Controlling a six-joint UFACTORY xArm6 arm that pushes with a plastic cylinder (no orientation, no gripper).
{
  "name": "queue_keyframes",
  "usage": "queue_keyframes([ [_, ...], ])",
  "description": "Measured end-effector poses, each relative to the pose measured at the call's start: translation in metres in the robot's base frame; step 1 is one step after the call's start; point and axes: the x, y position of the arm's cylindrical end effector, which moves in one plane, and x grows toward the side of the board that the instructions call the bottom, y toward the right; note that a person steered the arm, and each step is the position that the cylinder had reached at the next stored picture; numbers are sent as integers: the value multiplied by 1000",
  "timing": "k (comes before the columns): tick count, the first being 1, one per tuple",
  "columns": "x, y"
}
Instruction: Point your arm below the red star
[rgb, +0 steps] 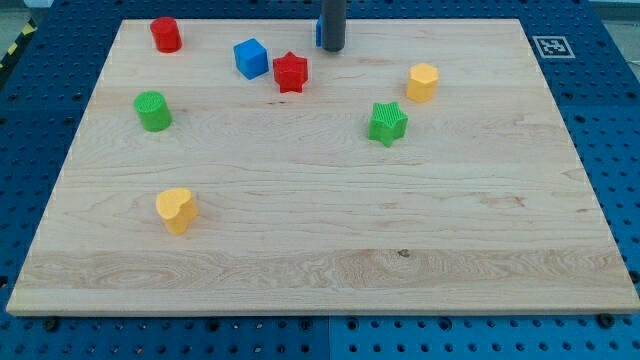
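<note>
No jaws fitted on this rig, so nothing is released, clenched or grasped; only a dark rod is seen. My tip (332, 49) is set down near the view's top edge of the tabletop (320, 260), just to the view's right of centre. A bit of blue shows at the rod's left side, prob. a second blue block mostly hidden behind it; shape can't be told.

Red star (290, 72) lies to the view's lower left of my tip, near it, not touching. Blue cube (251, 58) sits just beside the star on the view's left; whether they touch can't be told. Target spot is judged to be the bare wood directly under the star, toward the view's bottom.

Risks, as judged:
- Straight diagonal path from the tip would clip the star's right points and shove it, poss. into the blue cube. A swing out to the right, then down and in, is advised.
- Hidden blue piece may be dragged if the rod is pulled left.
- Overshoot toward the bottom leaves the tip too far from the star.

Well apart, low risk: green star (387, 123), yellow block (422, 82), red cylinder (165, 34), green cylinder (153, 110), yellow heart (176, 209).
</note>
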Motion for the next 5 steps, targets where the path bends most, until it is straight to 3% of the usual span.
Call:
queue_keyframes([
  [2,58,3],
  [5,58,3],
])
